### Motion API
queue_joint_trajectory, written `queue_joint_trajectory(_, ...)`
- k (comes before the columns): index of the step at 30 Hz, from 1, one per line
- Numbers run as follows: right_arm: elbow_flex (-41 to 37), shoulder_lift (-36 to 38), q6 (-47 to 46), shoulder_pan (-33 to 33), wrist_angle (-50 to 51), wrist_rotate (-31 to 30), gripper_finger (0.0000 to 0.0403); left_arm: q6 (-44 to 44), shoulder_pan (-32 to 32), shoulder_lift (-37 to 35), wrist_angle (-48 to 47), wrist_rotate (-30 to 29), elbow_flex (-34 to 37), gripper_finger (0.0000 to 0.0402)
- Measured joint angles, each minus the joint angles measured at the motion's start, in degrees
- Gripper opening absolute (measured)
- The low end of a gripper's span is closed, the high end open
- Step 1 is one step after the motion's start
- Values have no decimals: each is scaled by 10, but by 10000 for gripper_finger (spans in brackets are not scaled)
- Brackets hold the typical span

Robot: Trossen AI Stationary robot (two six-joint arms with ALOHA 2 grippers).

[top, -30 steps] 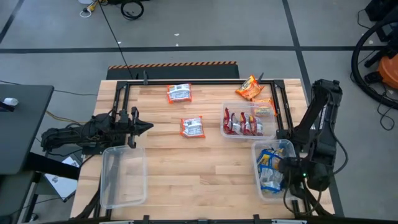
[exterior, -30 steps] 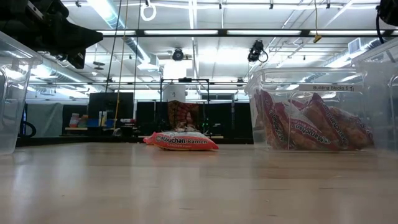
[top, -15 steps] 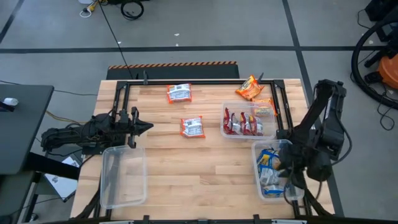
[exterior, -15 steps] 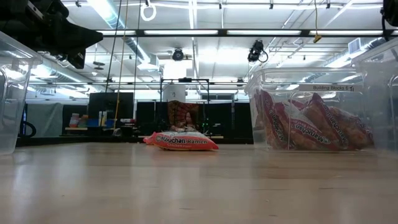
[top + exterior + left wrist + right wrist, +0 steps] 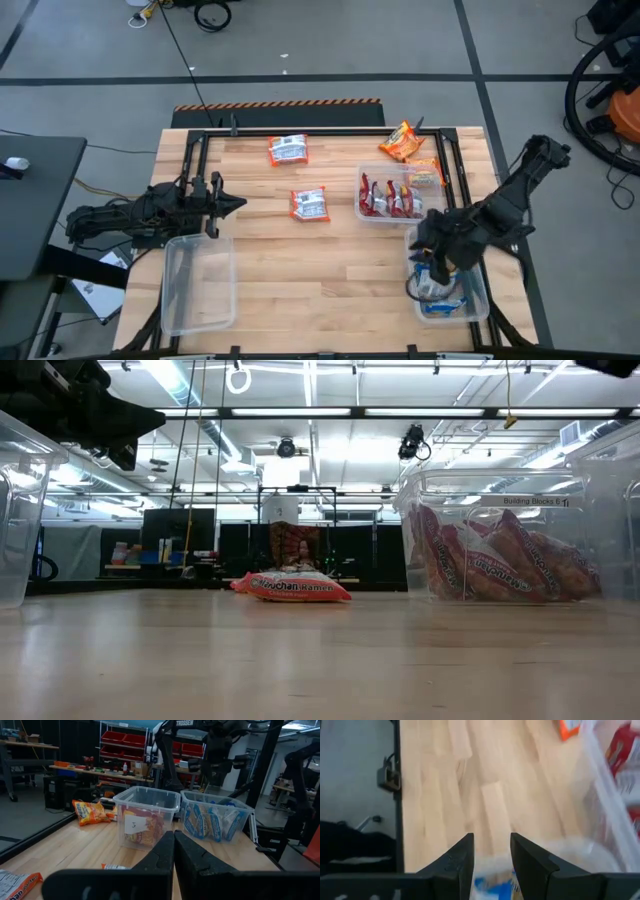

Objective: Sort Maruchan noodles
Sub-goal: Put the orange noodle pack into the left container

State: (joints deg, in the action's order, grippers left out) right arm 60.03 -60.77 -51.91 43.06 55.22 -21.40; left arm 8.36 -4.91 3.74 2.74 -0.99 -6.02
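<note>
Two red-and-white Maruchan noodles packets (image 5: 288,150) (image 5: 309,204) lie flat on the wooden table. An orange packet (image 5: 402,140) lies at the far right, and another (image 5: 426,176) rests by the bin of red packets (image 5: 400,195). Blue-and-yellow packets (image 5: 436,280) fill the near right bin (image 5: 470,300). My right gripper (image 5: 428,240) hovers open over that bin's far left corner, nothing between its fingers (image 5: 455,860). My left gripper (image 5: 235,203) waits shut at the table's left, above the empty bin (image 5: 197,283).
A black frame rail (image 5: 300,131) runs along the far edge, with uprights by the arms. Bare wood lies in the middle and near parts of the table. In the low view the nearer red-and-white packet (image 5: 290,586) and the bin of red packets (image 5: 510,550) show.
My right arm has swung out from the table's near right corner. Its gripper has risen from the blue packets' bin and gone toward the table's left and far side, turning as it went. The blue packets stay in their bin.
</note>
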Motion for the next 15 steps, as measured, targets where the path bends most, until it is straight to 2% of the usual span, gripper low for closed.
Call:
queue_joint_trajectory(3, 0, -9, 60, -43, -44, 6, 133, 0, 0, 0, 0, 0, 0, 14)
queue_joint_trajectory(9, 0, -36, 183, -125, -124, 63, 132, 0, 0, 0, 0, 0, 0, 14)
queue_joint_trajectory(15, 0, -77, 254, -183, -176, 78, 135, 0, 0, 0, 0, 0, 0, 14)
